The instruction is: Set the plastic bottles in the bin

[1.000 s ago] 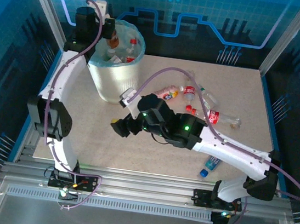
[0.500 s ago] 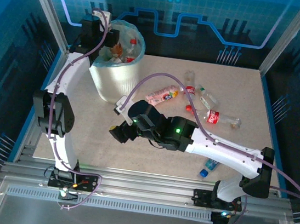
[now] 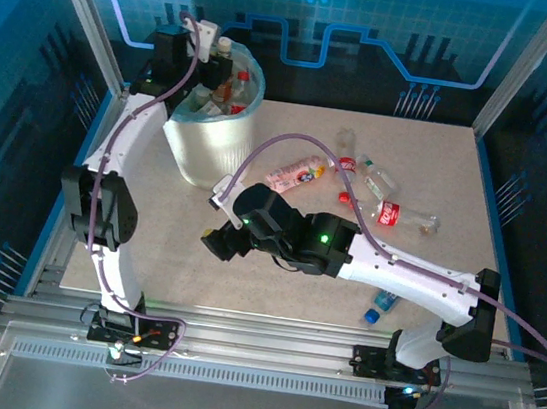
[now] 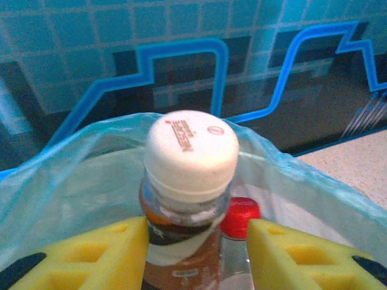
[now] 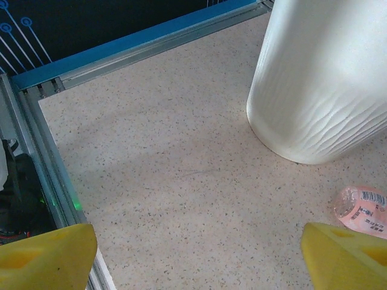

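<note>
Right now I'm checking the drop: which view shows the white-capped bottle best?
Left wrist: the white-capped bottle stands large between the yellow fingers, cap print readable. Top external shows it tiny at the bin rim.

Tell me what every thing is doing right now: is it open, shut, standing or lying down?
left gripper: open, fingers either side of the white-capped bottle, gap on one side.
white-capped bottle: upright at the bin's mouth.
bin: upright, lined, other bottles inside.
right gripper: open, empty, over the table.
pink-label bottle: lying on the table.
red-label bottle: lying on the table.
blue-capped bottle: lying down, partly hidden under the right arm.
</note>
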Available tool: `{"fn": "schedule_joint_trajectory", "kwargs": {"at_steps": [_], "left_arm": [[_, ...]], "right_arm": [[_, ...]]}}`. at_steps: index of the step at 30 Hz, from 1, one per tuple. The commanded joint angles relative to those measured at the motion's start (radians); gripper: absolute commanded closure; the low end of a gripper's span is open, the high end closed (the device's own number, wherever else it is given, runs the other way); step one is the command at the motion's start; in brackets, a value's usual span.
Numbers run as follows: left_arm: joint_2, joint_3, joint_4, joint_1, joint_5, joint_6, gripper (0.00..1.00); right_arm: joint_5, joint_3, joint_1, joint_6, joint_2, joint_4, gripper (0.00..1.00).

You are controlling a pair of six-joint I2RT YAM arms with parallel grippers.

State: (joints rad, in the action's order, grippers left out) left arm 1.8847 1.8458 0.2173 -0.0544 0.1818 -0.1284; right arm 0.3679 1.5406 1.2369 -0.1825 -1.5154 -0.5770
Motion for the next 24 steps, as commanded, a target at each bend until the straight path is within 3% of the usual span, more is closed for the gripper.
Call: {"fn": "schedule_joint_trajectory", "kwargs": {"at_steps": [1, 8, 13, 15, 19, 24], "left_arm": [[0.029, 0.038, 0.063, -0.012, 0.028, -0.056, 0.53], [0.056, 0.024, 0.094, -0.003, -0.080, -0.065, 0.54], [0.094, 0.127, 0.121, 0.009, -0.069, 0.007, 0.38], [0.135, 0.205, 0.153, 0.007, -0.051, 0.045, 0.36], [0.223, 0.356, 0.221, -0.005, -0.018, 0.110, 0.37], [0.282, 0.417, 0.241, -0.036, -0.054, 0.105, 0.42]], "right_arm": [[0.030, -0.014, 0.012, -0.011, -0.003, -0.020, 0.12], [0.038, -0.017, 0.011, -0.009, -0.009, -0.033, 0.12], [0.034, 0.003, 0.012, 0.005, -0.028, -0.044, 0.12], [0.032, 0.022, 0.011, 0.011, -0.044, -0.057, 0.12], [0.034, 0.052, 0.014, 0.018, -0.063, -0.080, 0.12], [0.032, 0.040, 0.016, 0.008, -0.057, -0.089, 0.13]]}}
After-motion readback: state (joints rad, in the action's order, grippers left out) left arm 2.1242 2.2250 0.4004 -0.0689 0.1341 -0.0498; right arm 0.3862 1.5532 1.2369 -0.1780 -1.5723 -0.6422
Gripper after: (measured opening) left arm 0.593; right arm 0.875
